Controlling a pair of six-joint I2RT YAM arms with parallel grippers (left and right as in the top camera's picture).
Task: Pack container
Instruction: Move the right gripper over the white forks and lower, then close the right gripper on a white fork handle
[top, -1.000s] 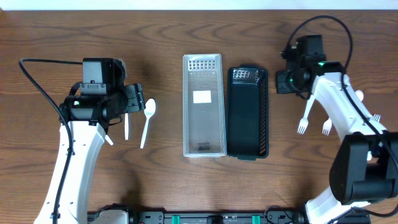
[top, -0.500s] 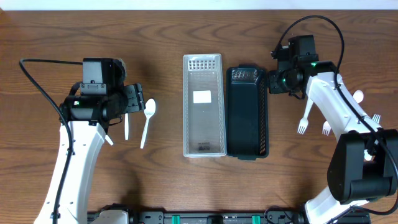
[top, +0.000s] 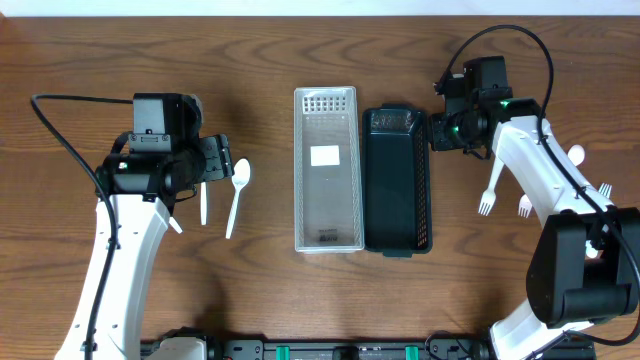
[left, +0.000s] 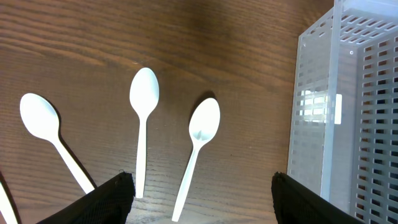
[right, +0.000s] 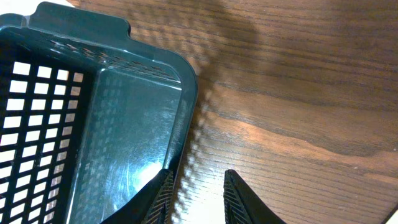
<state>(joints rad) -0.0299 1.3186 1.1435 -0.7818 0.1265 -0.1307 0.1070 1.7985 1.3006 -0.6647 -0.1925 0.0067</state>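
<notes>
The left gripper (left: 202, 200) is spread wide and holds nothing. It hangs above the wooden surface (top: 260, 300) near the left side. In the left wrist view, three white plastic spoons (left: 143, 93) lie on the surface just ahead of it, bowls pointing away and none touching a finger.

To their right stands the clear slotted container (top: 300, 180), long side running near to far. The dark green basket (top: 430, 200) sits just beside it, and their long walls look to be touching.

The right gripper (right: 198, 198) is at the basket's far right corner. Its jaws are only partly open: one finger (right: 158, 193) sits over the inner side of the basket's right wall and the other outside it. Whether either finger touches the rim cannot be told.

Further right, two white forks (top: 488, 195) lie on the surface beside the right arm.
</notes>
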